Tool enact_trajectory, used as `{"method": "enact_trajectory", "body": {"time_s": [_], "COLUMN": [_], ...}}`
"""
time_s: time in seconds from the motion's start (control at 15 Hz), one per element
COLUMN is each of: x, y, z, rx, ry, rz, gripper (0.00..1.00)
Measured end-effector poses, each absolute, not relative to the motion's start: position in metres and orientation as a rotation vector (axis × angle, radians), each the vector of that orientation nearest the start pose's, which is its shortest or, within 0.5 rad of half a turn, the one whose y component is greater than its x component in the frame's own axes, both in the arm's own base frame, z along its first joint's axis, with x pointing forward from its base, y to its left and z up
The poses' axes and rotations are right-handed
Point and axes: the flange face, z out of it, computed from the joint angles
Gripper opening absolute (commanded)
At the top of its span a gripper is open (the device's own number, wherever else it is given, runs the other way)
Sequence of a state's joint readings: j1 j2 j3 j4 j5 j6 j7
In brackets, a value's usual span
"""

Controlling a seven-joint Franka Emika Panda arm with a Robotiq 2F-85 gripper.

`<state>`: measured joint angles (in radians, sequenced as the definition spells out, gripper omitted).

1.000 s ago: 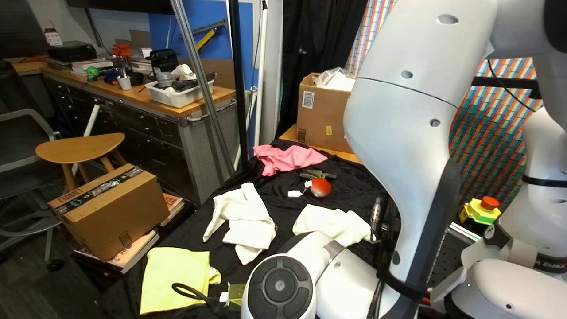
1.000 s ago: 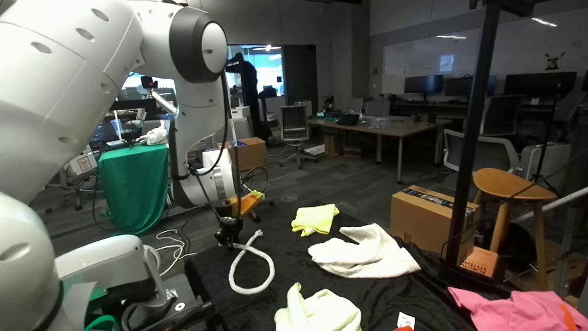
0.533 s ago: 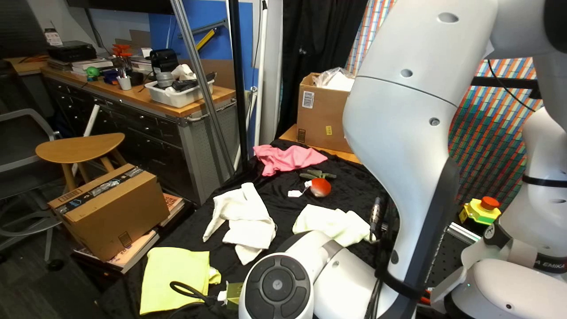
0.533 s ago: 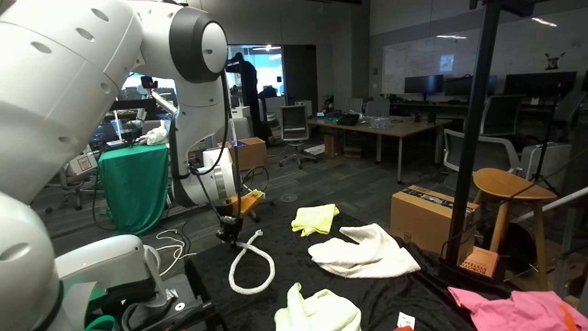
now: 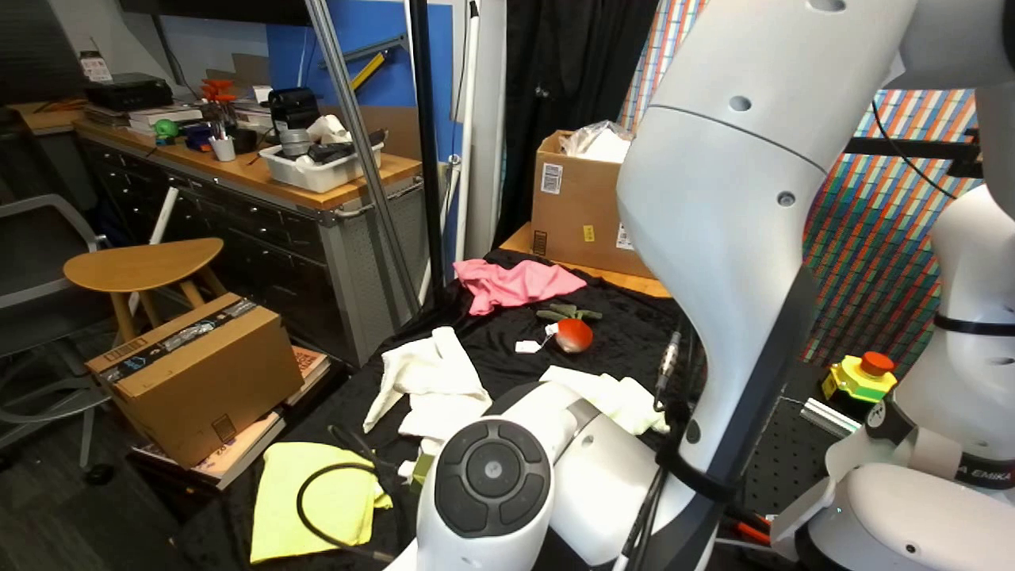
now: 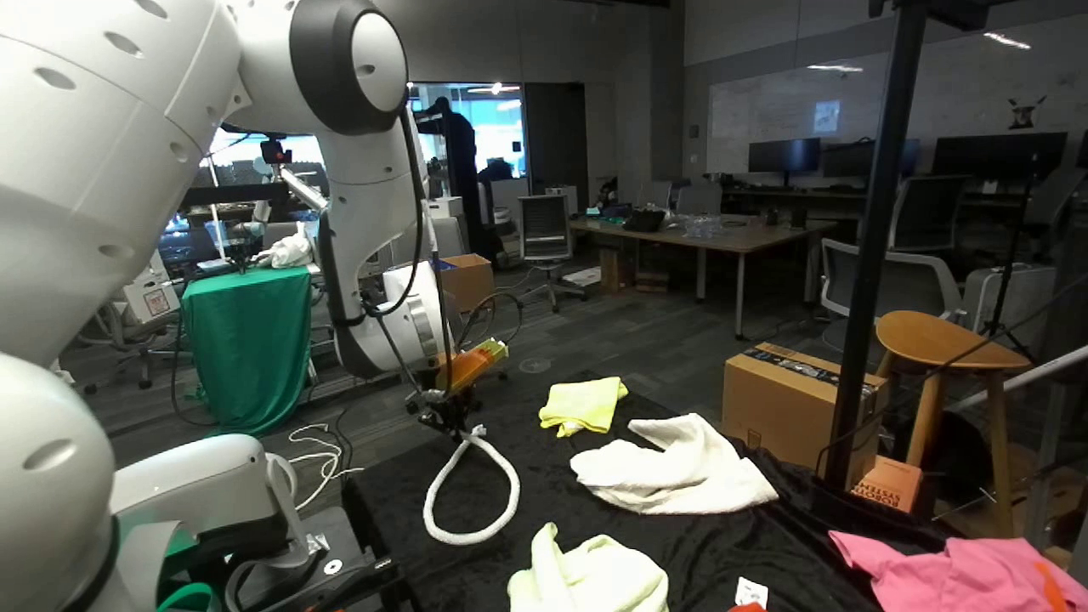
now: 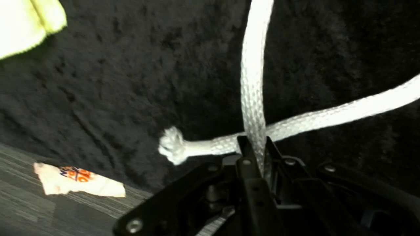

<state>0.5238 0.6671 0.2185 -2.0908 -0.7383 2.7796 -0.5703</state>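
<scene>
A white braided rope (image 6: 463,538) forms a loop on the black cloth-covered table (image 6: 544,510). My gripper (image 6: 459,425) is at the loop's crossing, near the table's far left edge in that exterior view. In the wrist view my gripper (image 7: 256,141) is shut on one strand of the rope (image 7: 254,82), which runs between the fingertips. The rope's frayed, knotted end sticks out to the left, and its other stretch passes under the fingertips to the right. The held end is hidden between the fingers. In an exterior view the arm (image 5: 587,476) hides the fingertips and rope.
A yellow cloth (image 6: 582,404), a white cloth (image 6: 671,476), a pale green cloth (image 6: 595,582) and a pink cloth (image 6: 952,569) lie on the table. A red-and-white object (image 5: 574,335) lies near the pink cloth. A black pole (image 6: 875,229) stands at the table's edge.
The arm has shifted and tilted. In an exterior view the gripper has moved right, carrying the held strand to the rope's knotted end, so the loop is now closed at the gripper.
</scene>
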Motion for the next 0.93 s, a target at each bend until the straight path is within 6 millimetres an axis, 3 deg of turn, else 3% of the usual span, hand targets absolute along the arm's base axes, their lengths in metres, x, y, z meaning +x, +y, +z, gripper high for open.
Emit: {"method": "enact_trajectory", "body": {"time_s": [0.4, 0.93], "x": [0.418, 0.428], "y": [0.368, 0.282], "z": [0.15, 0.234], "rx": [2.004, 2.423], "ry": [2.111, 1.618], "rz": [0.218, 0.307], "gripper": [0.06, 0.05]}}
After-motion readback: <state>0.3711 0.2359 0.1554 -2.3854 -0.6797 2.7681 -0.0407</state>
